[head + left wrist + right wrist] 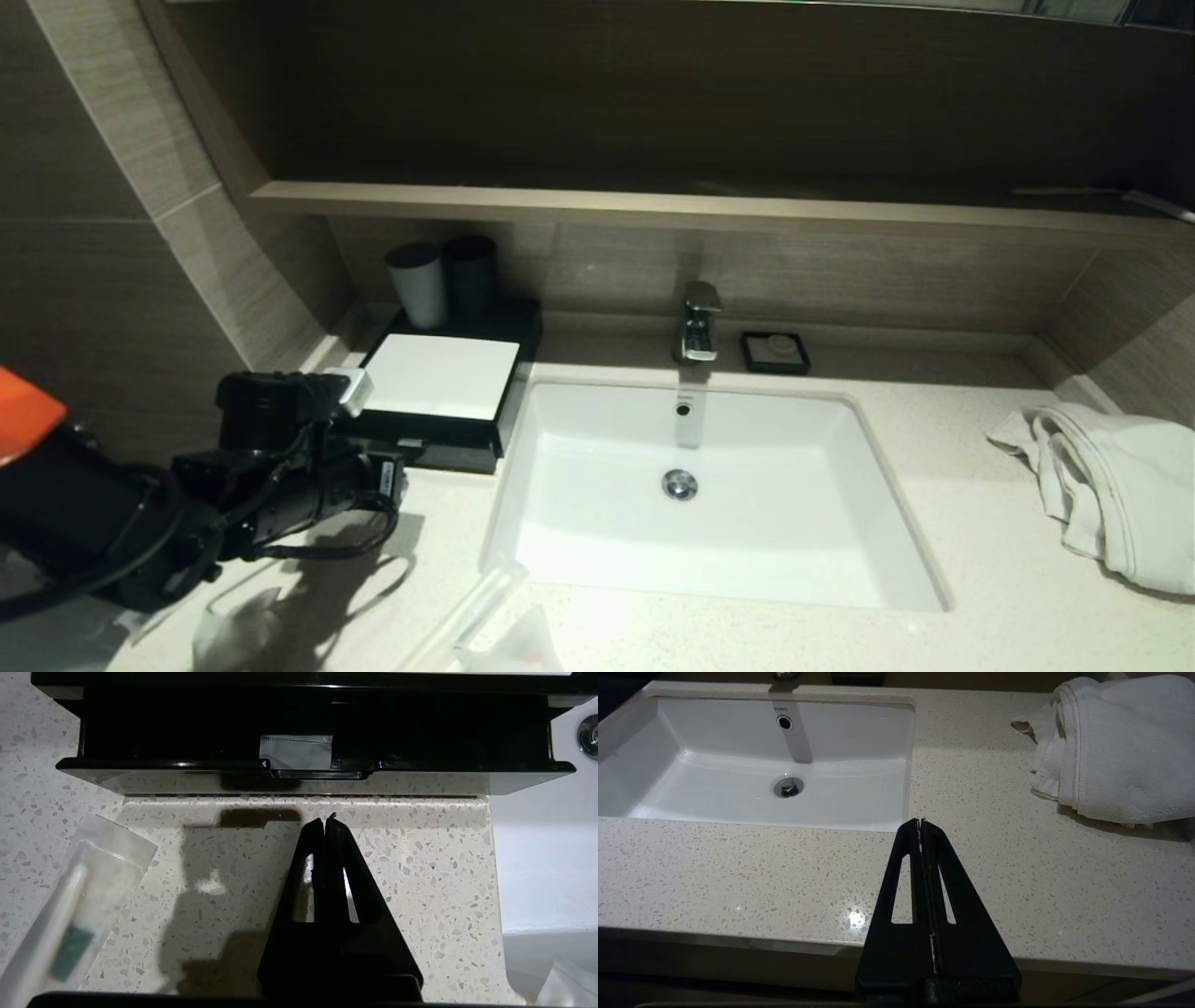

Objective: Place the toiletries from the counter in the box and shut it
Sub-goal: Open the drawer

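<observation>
Item: low black rectangular box (308, 723) with white square top panel, its front drawer (315, 767) standing slightly out just ahead of the left gripper (325, 823), whose black fingers are pressed together, empty, tips near the notch in the drawer's front edge. Toiletries: a long clear-wrapped stick with a green mark (70, 924) lies on the cream speckled stone counter (420, 868) beside and behind that gripper; risk: closed fingers may push the drawer shut, or miss its front edge and slide the light box. Right gripper (920, 823), likewise pressed together and empty, is parked over bare counter with the white sink basin (752, 765) ahead of it.
</observation>
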You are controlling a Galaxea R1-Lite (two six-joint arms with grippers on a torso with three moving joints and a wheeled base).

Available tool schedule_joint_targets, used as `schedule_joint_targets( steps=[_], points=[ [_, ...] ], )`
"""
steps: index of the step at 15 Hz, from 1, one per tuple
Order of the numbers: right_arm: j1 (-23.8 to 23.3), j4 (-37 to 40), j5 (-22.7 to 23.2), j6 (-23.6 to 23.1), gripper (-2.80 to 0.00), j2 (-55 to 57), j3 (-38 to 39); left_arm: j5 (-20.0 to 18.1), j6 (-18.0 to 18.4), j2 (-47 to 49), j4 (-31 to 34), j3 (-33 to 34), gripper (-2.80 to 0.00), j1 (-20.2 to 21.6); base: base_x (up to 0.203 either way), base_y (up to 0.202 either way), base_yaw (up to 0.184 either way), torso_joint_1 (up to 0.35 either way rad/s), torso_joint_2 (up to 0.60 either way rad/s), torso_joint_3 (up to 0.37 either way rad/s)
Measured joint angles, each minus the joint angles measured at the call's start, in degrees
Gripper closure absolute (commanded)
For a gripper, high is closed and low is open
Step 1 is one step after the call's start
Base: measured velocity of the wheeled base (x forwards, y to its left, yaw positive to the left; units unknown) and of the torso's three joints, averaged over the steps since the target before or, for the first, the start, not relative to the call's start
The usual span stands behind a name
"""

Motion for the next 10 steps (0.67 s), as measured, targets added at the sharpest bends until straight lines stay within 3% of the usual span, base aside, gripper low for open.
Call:
schedule_joint_targets(
  steps=[10],
  points=[
    [0.00, 0.00, -0.01, 0.00, 0.00, 0.00, 0.00, -0.01, -1.57, 1.52, -0.11, -2.05, 0.00, -0.11, 0.000, 0.000, 0.000, 0.000, 0.00, 0.000]
  ],
)
